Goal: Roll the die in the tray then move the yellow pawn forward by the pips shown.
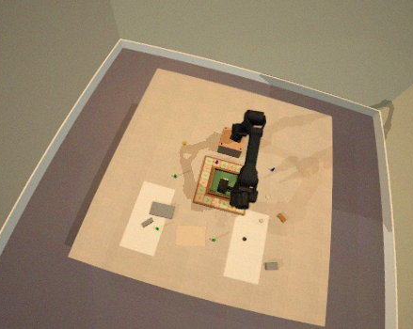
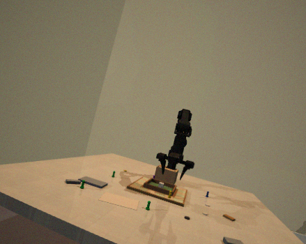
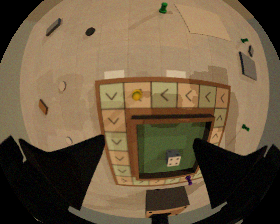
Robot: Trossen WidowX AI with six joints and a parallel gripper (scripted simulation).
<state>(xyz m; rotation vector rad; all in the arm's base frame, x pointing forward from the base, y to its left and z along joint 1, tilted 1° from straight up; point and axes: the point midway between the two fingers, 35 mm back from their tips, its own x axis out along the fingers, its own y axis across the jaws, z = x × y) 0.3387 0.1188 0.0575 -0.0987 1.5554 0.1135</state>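
Note:
My gripper (image 2: 171,176) (image 3: 151,142) is open and empty, its fingers spread wide above the board (image 2: 136,187) (image 3: 164,95). The yellow pawn (image 2: 170,194) (image 3: 136,94) stands upright on the square beside the corner square, clear of both fingers. The arrow on that corner square points down in the wrist view. The die (image 2: 161,185) (image 3: 173,159) lies inside the green-floored tray (image 3: 133,155), and its top face appears to show four pips. The purple pawn (image 1: 216,162) (image 3: 189,180) stands on the opposite side of the track. The arm partly hides the board in the top view.
A wooden box (image 1: 230,143) (image 2: 166,175) stands behind the board. Green pawns, one of them near the front (image 1: 214,240) (image 2: 148,206), and a blue pawn (image 1: 272,169) (image 2: 207,194) stand around it. Grey blocks, a brown block (image 1: 281,217) and a black disc (image 1: 244,239) lie farther out.

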